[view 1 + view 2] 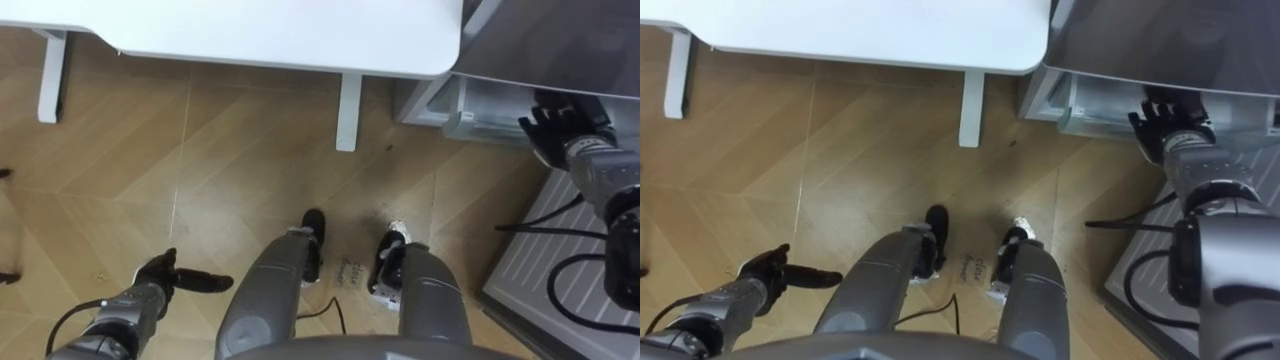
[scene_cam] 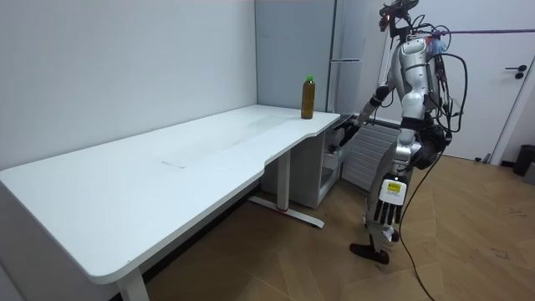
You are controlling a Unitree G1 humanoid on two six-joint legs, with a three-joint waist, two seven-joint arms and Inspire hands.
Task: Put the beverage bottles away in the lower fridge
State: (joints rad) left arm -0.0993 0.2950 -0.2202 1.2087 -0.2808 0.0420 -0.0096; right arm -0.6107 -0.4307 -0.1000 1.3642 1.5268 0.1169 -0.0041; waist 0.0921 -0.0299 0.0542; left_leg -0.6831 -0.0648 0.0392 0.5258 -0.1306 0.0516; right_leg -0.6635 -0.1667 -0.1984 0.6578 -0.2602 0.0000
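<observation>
A bottle [image 2: 307, 97] of brown drink with a green cap stands upright on the far corner of the white table [image 2: 167, 176], close to the grey fridge [image 2: 292, 50]. I stand on the wood floor at that end of the table, facing the fridge. My right hand [image 1: 548, 125] is held out low at the fridge's lower compartment [image 1: 480, 110], fingers spread and holding nothing. My left hand [image 1: 165, 275] hangs at my side with straight fingers, empty. In the room view the left hand [image 2: 386, 209] is down by my leg and the right hand [image 2: 343, 134] is by the fridge front.
A ribbed white panel [image 1: 560, 260] lies low at my right, beside the lower compartment. The table's white legs [image 1: 347, 110] stand just ahead of my feet. A white door [image 2: 514, 92] is behind me, with open wood floor around it.
</observation>
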